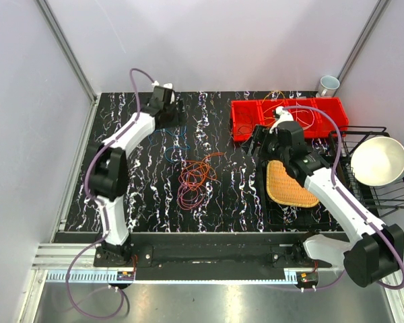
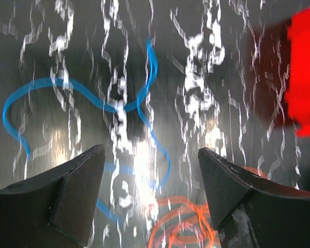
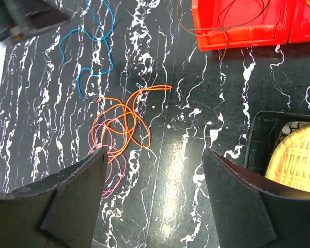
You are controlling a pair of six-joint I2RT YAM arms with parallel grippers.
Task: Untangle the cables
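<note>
With the left gripper (image 2: pixel 151 150) wide and empty over the blue cable (image 2: pixel 152 62) and the right gripper (image 3: pixel 154 151) likewise above bare table to the right of the orange-and-pink tangle (image 3: pixel 119 132) mid-frame, we'd best pinch one strand only — then draw it out slowly.

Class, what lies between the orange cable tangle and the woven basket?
Only bare table and the black tray's rim separate the orange cables from the basket, as the right wrist view shows.

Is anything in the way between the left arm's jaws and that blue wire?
Nothing visible. The blue cable lies uncovered on the table, directly under the open jaws of the left arm.
</note>
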